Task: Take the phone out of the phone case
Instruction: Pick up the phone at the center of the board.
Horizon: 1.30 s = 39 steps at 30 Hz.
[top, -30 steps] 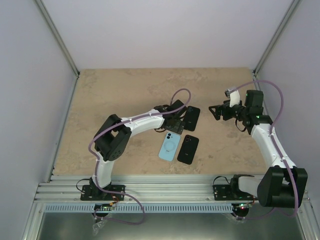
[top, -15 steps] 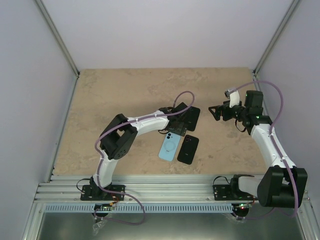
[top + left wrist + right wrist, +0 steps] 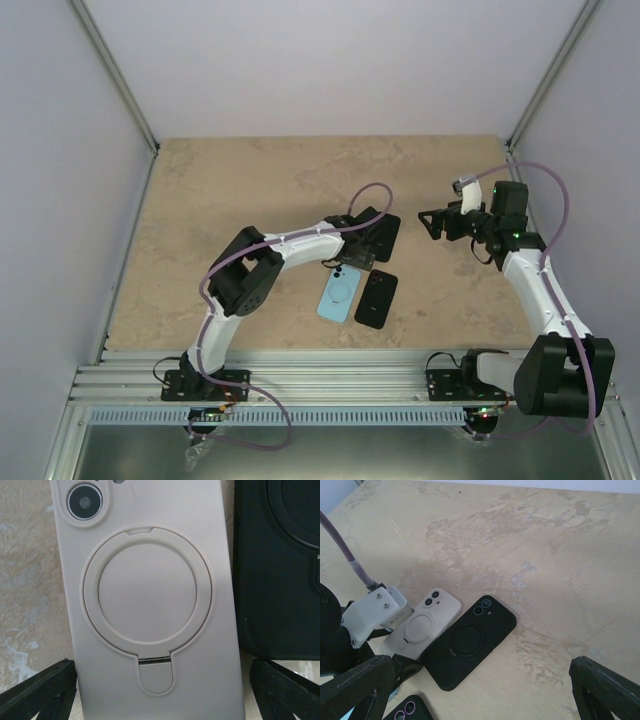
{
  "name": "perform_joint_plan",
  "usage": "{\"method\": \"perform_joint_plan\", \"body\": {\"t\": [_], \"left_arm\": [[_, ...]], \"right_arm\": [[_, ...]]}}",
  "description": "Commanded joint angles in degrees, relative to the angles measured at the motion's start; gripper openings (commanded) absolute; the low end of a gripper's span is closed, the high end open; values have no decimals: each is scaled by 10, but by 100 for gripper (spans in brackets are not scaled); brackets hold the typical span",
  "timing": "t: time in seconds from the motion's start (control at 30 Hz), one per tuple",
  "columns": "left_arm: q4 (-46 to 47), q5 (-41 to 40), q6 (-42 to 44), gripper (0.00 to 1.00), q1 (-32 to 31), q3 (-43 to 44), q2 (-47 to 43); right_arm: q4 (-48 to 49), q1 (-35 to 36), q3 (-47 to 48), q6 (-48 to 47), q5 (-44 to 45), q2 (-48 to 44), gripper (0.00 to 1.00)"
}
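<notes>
A beige cased phone [image 3: 150, 605] lies face down on the table, ring stand and camera lens up, and fills the left wrist view. It also shows in the right wrist view [image 3: 422, 625]. My left gripper [image 3: 162, 692] is open, low over the beige phone's lower end, with one finger on each side of it. In the top view my left gripper [image 3: 358, 235] hides most of that phone. A black cased phone [image 3: 470, 640] lies face down right beside the beige one. My right gripper [image 3: 480, 690] is open and empty, above the table to the right of the phones [image 3: 432, 222].
A light blue cased phone [image 3: 340, 290] and a second black cased phone [image 3: 376, 298] lie side by side nearer the table's front edge. Grey walls close the table [image 3: 250, 180] at the back and on both sides.
My left arm has reached further right, bringing its gripper over the beige phone beside the black one. The right arm and the phones have not moved.
</notes>
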Motion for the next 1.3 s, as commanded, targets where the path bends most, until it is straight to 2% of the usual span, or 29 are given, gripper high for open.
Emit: {"method": "perform_joint_plan", "body": {"t": [0.0,0.1,0.3,0.53,0.93,1.27], "left_arm": [[-13,-53,-13,95,-1,2,36],[-14,-57,6,86,1,9,46],[-32,-121,13,77,2,32,62],[-30,-103,39,63,19,28,37],[18,30,103,52,79,-25,-105],[37,180,170,51,124,-66,-225]], "right_arm": [[12,-4,-6,18,-8,-15,98],[11,-4,-3,24,-8,-13,98],[-10,-4,25,19,1,0,98],[-28,-4,57,10,-1,21,98],[-13,-4,96,7,-45,26,98],[53,11,79,1,-101,-40,98]]}}
